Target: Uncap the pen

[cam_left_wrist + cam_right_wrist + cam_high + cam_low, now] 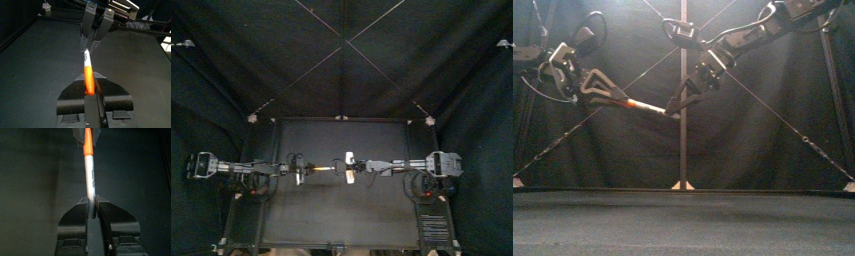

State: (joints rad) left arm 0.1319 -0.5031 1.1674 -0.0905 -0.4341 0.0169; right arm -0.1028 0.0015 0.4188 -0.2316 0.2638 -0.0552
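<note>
**Black surface below, pen gripped at both ends above it**

Black curtain (338, 60) closes off the back of the booth, and the dark surface (331, 215) lies under both arms. One arm comes in from each side and they meet near the middle, well above the surface.

The pen (644, 105) hangs in the air between them, touching nothing but the jaws. In the top view it lies roughly level along the line from arm to arm. In the front view it slopes slightly down toward the right arm.

The left pincer (92, 87) is clenched on the pen's orange end, its jaws pressed against it on either side. The right pincer (93, 208) is clenched on the pale white barrel, with only the barrel's width between its jaws.

A short stretch of orange and white shows between the two pincers. The orange part and the white part sit in one straight line with no gap visible between them. Print on the barrel is too small to read.
</note>
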